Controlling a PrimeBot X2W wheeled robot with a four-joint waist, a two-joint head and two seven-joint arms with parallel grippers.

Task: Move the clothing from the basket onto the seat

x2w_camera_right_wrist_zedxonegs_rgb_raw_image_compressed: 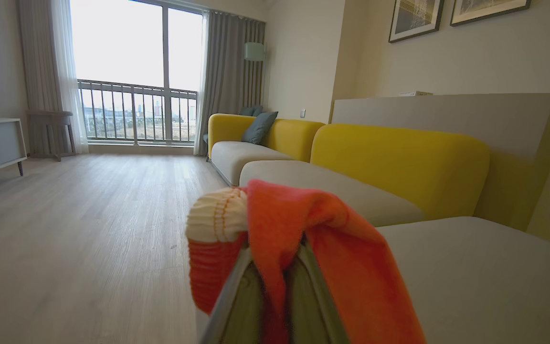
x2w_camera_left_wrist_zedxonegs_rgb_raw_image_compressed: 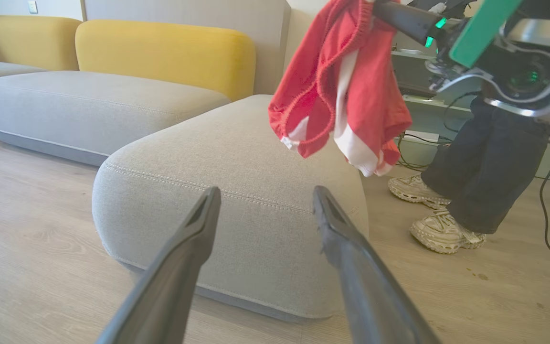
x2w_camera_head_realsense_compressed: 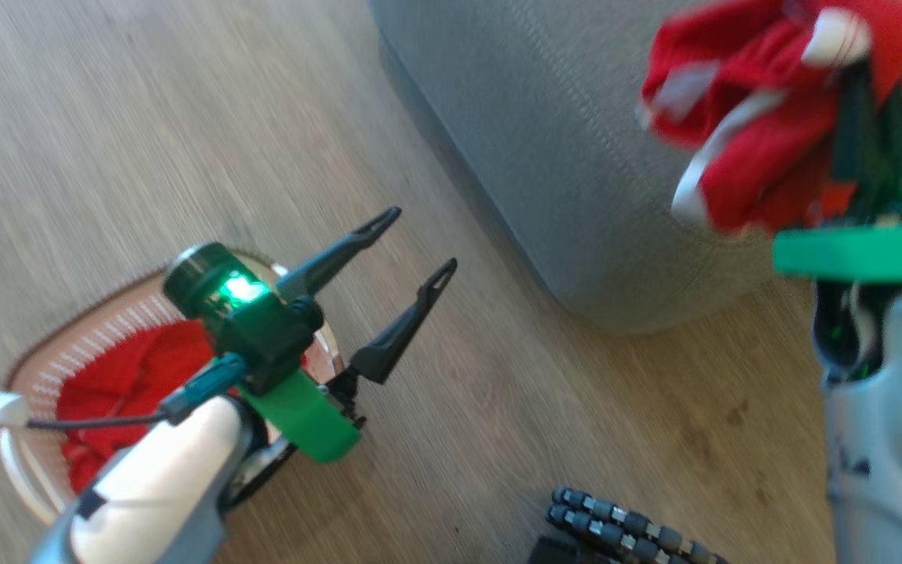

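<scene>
My right gripper point(x2w_camera_head_realsense_compressed: 850, 86) is shut on a red garment with white trim point(x2w_camera_head_realsense_compressed: 756, 117), held in the air over the near corner of the grey seat point(x2w_camera_head_realsense_compressed: 561, 157). From the left wrist, that clothing point(x2w_camera_left_wrist_zedxonegs_rgb_raw_image_compressed: 342, 86) hangs from the right gripper point(x2w_camera_left_wrist_zedxonegs_rgb_raw_image_compressed: 399, 16) above the seat point(x2w_camera_left_wrist_zedxonegs_rgb_raw_image_compressed: 237, 191). In the right wrist view the fabric point(x2w_camera_right_wrist_zedxonegs_rgb_raw_image_compressed: 303, 215) is draped over my closed right gripper point(x2w_camera_right_wrist_zedxonegs_rgb_raw_image_compressed: 272, 258). My left gripper point(x2w_camera_head_realsense_compressed: 423, 239) is open and empty above the floor, just right of the basket point(x2w_camera_head_realsense_compressed: 67, 329). More red clothing point(x2w_camera_head_realsense_compressed: 130, 376) lies in the basket.
A person's legs and pale shoes point(x2w_camera_left_wrist_zedxonegs_rgb_raw_image_compressed: 442, 229) stand on the wooden floor right of the seat, with cables behind. Grey sofa cushions with yellow backs point(x2w_camera_left_wrist_zedxonegs_rgb_raw_image_compressed: 165, 52) run beyond the seat. A black cable chain point(x2w_camera_head_realsense_compressed: 623, 533) lies at the head view's bottom edge.
</scene>
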